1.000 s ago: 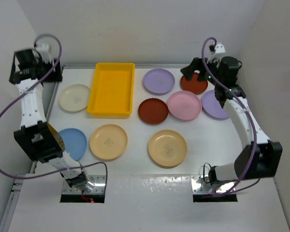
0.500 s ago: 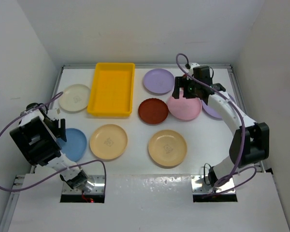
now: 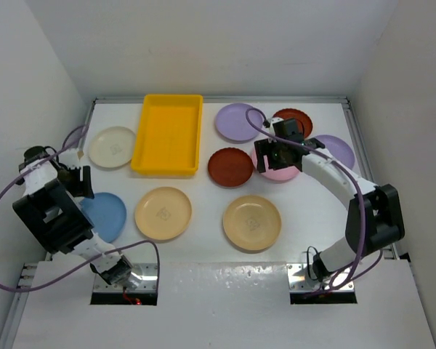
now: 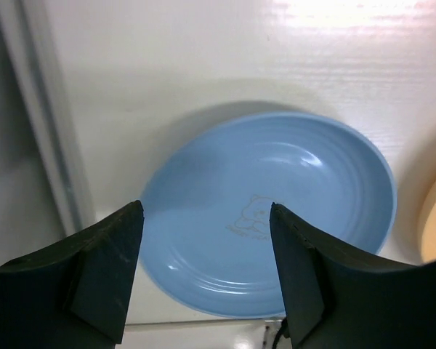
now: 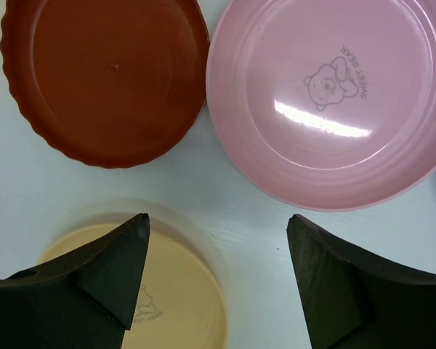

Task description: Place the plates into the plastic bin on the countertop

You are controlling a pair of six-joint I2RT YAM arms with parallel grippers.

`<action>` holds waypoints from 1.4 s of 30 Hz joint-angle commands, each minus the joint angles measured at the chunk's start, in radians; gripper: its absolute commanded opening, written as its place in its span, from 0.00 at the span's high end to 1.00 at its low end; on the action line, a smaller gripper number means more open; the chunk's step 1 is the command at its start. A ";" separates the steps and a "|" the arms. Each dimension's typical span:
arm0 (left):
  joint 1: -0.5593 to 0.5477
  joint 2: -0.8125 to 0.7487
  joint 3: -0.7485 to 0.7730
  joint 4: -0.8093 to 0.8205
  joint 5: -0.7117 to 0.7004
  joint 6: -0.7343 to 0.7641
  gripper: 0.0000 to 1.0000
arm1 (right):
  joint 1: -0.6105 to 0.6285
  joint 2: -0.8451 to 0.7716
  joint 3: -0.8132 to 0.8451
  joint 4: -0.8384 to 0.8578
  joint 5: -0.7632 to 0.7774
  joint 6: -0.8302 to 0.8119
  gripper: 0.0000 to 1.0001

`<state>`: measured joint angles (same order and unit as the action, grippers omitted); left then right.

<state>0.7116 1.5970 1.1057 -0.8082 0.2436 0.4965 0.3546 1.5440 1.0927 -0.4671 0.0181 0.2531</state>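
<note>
Left gripper [image 4: 205, 212] is wide open and holds nothing. It hovers over the blue plate [image 4: 232, 182] at the near-left of the table [image 3: 203, 196], just beside the left rail. In the wrist view the fingers straddle the plate's left half; cannot tell if they touch it. Cream plate [image 3: 112, 147] lies far of the blue one, just left of the bin [image 3: 147, 138]. Bin sits far, left of centre, with no plate in it. Left tan plate [image 3: 163, 213] lies near of the bin, just right of the blue plate. Fluted brown plate [image 3: 230, 166] is mid-table, right of the bin, with the far lilac plate [image 3: 238, 121] beyond it and the right tan plate [image 3: 252, 222] near of it.

Right gripper [image 5: 218, 222] is also spread wide and empty. It hangs above the bare gap between fluted brown, right tan and the pink plate [image 5: 327, 102]; from the top view it covers the pink plate's left edge. Far brown plate [image 3: 299, 118] and right lilac plate [image 3: 338, 149] lie farthest right; cannot tell if the lilac overlaps the pink.

Progress, as a judgement: nothing done yet, all nine plates are out on the table and every one is left to go in. Both arms look set for first picks, blue on the left, pink or brown on the right. The bin looks too small for all of them laid flat, so stacking is likely.
</note>
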 commanded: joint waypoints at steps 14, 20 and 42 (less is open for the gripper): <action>0.115 0.126 -0.067 0.050 -0.069 0.100 0.41 | 0.015 -0.076 -0.137 0.012 0.045 0.009 0.27; 0.126 0.146 -0.014 0.023 -0.060 0.126 1.00 | 0.018 -0.079 -0.186 0.048 0.023 0.017 0.39; -0.289 0.070 0.557 0.157 0.370 -0.343 1.00 | -0.008 -0.024 -0.157 0.097 -0.014 0.178 0.40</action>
<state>0.5602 1.6684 1.6733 -0.9192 0.6456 0.4328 0.4118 1.5162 0.9565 -0.4156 0.0071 0.3256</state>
